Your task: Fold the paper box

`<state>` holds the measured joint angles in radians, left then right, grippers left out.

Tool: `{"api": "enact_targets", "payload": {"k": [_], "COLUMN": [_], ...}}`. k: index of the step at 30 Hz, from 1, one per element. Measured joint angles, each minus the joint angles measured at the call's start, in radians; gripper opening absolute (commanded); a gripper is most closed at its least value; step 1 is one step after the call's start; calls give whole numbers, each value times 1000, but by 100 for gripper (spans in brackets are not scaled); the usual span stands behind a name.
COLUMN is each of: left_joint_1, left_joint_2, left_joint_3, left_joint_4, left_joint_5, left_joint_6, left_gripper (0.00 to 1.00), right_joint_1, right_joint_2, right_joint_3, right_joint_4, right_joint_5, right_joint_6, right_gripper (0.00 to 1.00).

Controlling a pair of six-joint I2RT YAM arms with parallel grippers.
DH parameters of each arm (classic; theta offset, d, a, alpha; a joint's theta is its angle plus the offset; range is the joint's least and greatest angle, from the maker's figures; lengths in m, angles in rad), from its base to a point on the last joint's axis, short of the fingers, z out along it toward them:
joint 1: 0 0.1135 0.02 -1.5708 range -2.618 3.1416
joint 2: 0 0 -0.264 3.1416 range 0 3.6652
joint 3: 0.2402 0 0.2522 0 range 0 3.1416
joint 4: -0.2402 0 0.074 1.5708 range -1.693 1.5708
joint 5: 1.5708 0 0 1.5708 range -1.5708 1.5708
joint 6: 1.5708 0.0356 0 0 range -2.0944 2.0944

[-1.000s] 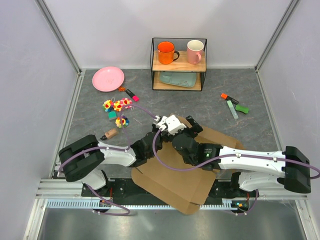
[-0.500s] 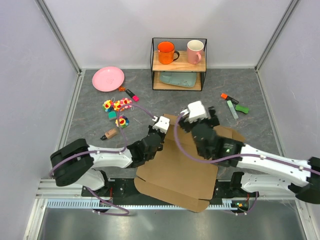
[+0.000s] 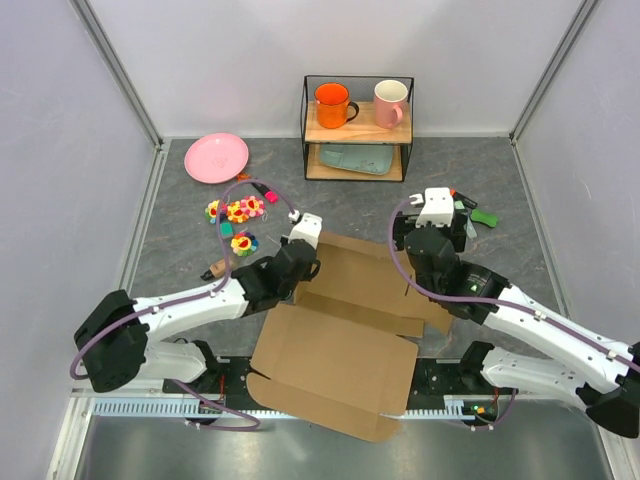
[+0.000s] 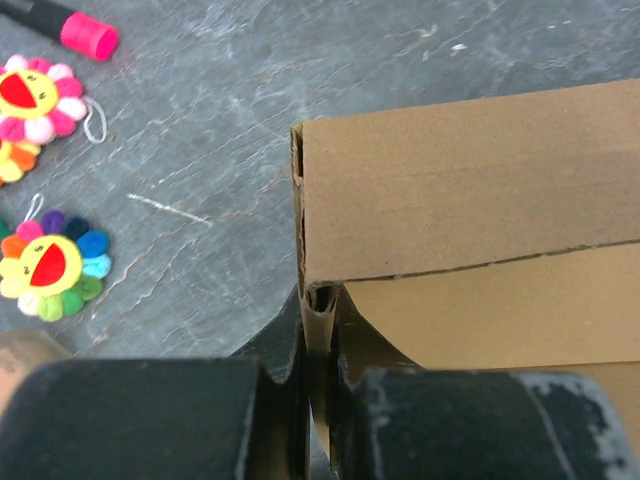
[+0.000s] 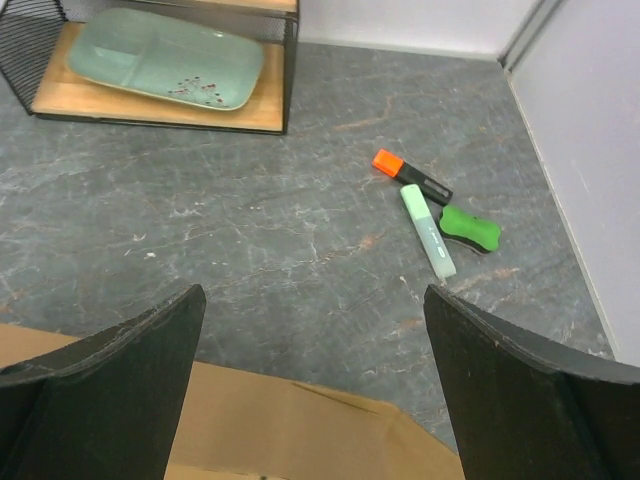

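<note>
The paper box (image 3: 350,330) is a flat brown cardboard sheet with flaps, lying between the arms and overhanging the near table edge. Its far panel (image 4: 470,190) is raised along a crease. My left gripper (image 3: 303,256) is at the sheet's far left corner. In the left wrist view the left gripper (image 4: 322,305) is shut on a thin cardboard edge pinched between the dark fingers (image 4: 268,345). My right gripper (image 3: 432,228) hovers over the sheet's far right corner. In its wrist view the right gripper (image 5: 312,295) is wide open with only floor and a cardboard edge (image 5: 250,420) between the tips.
A wire shelf (image 3: 305,120) at the back holds an orange mug (image 3: 332,104), a pink mug (image 3: 390,102) and a green tray (image 5: 165,58). A pink plate (image 3: 216,157), flower toys (image 3: 236,212) and a pink-capped marker (image 4: 75,30) lie left. Markers (image 5: 427,230) lie right.
The right arm has lifted off the cardboard and swung back to the right, jaws still open. The left gripper, still pinching the edge, has moved toward the far left, and the sheet has spread out.
</note>
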<state>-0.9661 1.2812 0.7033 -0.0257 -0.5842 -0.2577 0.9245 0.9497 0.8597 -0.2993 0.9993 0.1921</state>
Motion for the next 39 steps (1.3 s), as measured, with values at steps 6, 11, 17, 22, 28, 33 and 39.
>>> {"api": "enact_targets", "payload": {"k": [6, 11, 17, 22, 28, 33, 39], "left_joint_1": [100, 167, 190, 190, 191, 191, 189], "left_joint_2": [-29, -35, -55, -120, -155, -158, -151], "left_joint_3": [10, 10, -31, -122, -188, -200, -200], "left_joint_4": [-91, -106, -56, 53, 155, 185, 200], "left_joint_5": [38, 34, -8, -62, -115, -121, -120], "left_joint_6": [-50, -104, -169, -201, -196, -163, -129], "left_gripper": [2, 2, 2, 2, 2, 2, 2], "right_joint_1": [-58, -58, -58, -58, -58, -76, -148], "right_joint_2": [-28, -82, -105, -87, -3, 84, 208], "right_joint_3": [-14, -60, -143, -237, -299, -306, -313], "right_joint_4": [-43, -63, -75, -74, -72, -19, 66], "right_joint_5": [-46, -88, -152, -237, -309, -343, -401], "right_joint_6": [76, 177, 319, 446, 572, 608, 599], "right_gripper": [98, 98, 88, 87, 86, 80, 67]}}
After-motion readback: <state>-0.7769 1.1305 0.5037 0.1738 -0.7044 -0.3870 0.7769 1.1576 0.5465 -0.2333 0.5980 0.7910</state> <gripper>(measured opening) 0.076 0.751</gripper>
